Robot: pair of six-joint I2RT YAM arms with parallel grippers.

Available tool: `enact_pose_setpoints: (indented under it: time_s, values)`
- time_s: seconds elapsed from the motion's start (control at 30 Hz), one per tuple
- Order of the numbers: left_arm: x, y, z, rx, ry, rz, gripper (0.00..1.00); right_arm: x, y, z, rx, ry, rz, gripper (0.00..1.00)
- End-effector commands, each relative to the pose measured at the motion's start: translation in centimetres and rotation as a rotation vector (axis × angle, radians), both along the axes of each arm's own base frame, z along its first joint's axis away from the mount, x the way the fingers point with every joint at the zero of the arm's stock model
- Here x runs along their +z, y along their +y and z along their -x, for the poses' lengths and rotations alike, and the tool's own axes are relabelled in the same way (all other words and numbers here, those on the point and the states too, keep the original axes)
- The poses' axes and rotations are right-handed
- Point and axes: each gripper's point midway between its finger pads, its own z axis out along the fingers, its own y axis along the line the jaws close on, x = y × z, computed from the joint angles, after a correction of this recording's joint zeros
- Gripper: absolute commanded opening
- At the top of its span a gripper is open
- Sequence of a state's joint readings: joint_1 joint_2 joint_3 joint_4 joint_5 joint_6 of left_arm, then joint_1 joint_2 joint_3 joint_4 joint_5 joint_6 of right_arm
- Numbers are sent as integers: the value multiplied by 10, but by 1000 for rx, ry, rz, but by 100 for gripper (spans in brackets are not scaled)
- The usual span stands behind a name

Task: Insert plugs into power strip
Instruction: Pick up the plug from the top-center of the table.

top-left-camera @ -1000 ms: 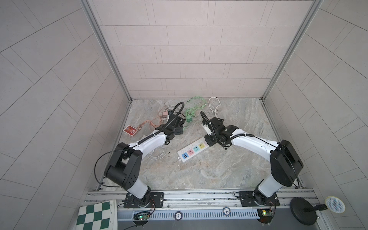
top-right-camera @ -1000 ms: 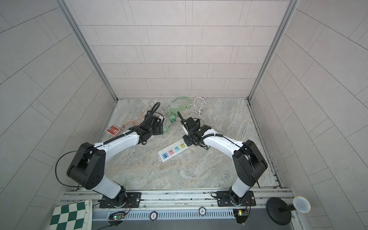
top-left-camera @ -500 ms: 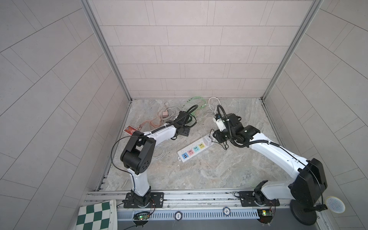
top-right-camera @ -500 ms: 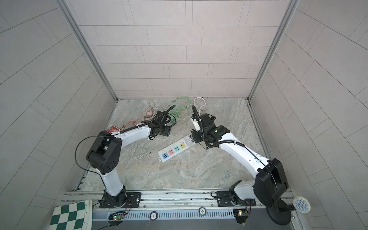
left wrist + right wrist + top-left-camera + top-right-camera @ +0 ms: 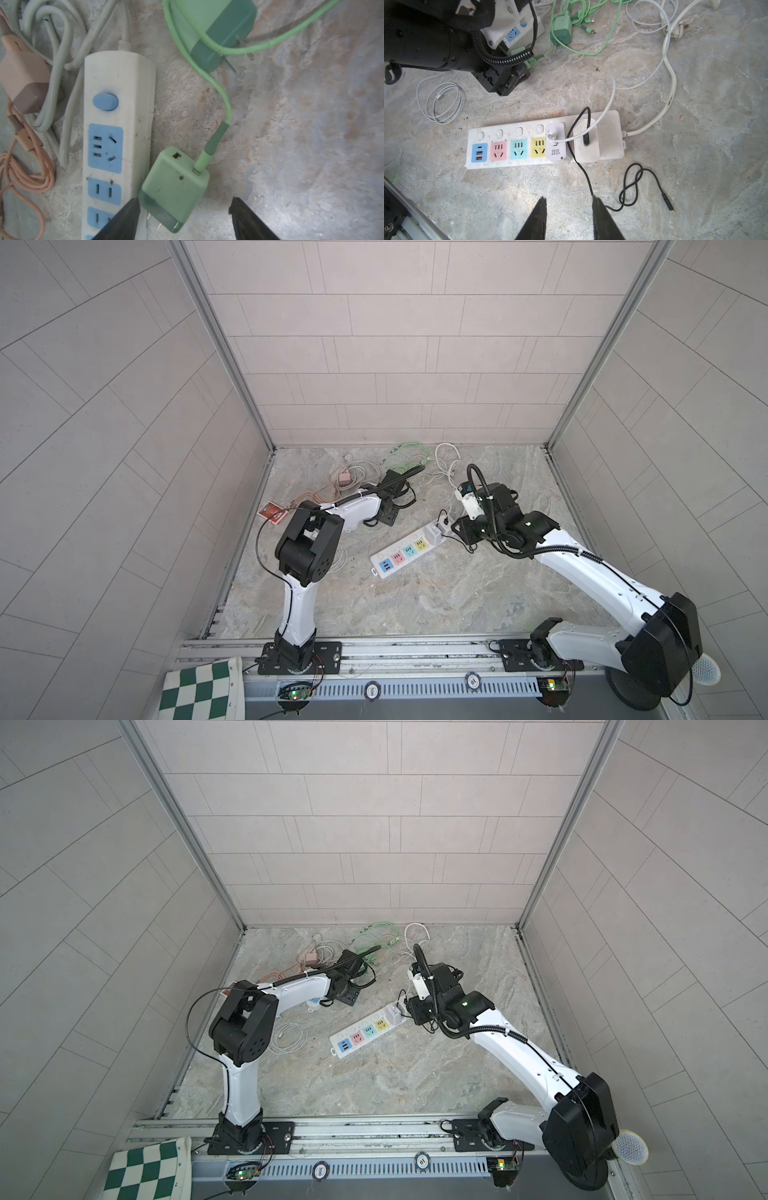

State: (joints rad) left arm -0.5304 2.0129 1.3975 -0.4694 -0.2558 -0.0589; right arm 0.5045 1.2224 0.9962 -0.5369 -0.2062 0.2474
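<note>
**Mint green plug [image 5: 174, 187] bracketed, not yet gripped**

In both top views the coloured power strip [image 5: 405, 551] lies aslant midway on the marble top [image 5: 415, 605]. Two white plugs [image 5: 433, 533] are seated at its end nearest the right arm [image 5: 582, 568], and its pink, teal and yellow sockets are free. The left arm [image 5: 353, 510] reaches toward the far edge, where loose plugs and cables lie.

From the left wrist, the left gripper [image 5: 185, 205] stands spread wide astride the mint green plug, which lies on its side just beside a second strip [image 5: 116, 135] with blue sockets. One finger [image 5: 124, 218] seems to touch its darker, pronged end; the other is apart. We judge the wide stance clears the body before closing. A pink plug [image 5: 22, 79] and a second green plug [image 5: 214, 27] lie nearby.

From the right wrist, the right gripper [image 5: 569, 199] hangs beside the coloured strip, by the seated plugs, its jaws narrowly parted and empty. A black cable [image 5: 667, 203] passes one fingertip. We judge it leaves the free sockets clear.
</note>
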Motion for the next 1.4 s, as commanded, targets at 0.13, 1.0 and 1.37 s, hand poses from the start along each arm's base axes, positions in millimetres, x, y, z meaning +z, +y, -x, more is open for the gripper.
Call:
enact_pose_setpoints:
  time_s: [0.13,1.0,1.37]
  values:
    - [-3,9,-11,-19,22,-108,76,5,-3,4,-4,-5,-12,37]
    - [-33,-5,35,-60,281,-51,69,6,-6,0,-17,-3,-27,37]
    - [-30,-2,36,-13,270,2,43,19,-11,0,-54,7,-74,37]
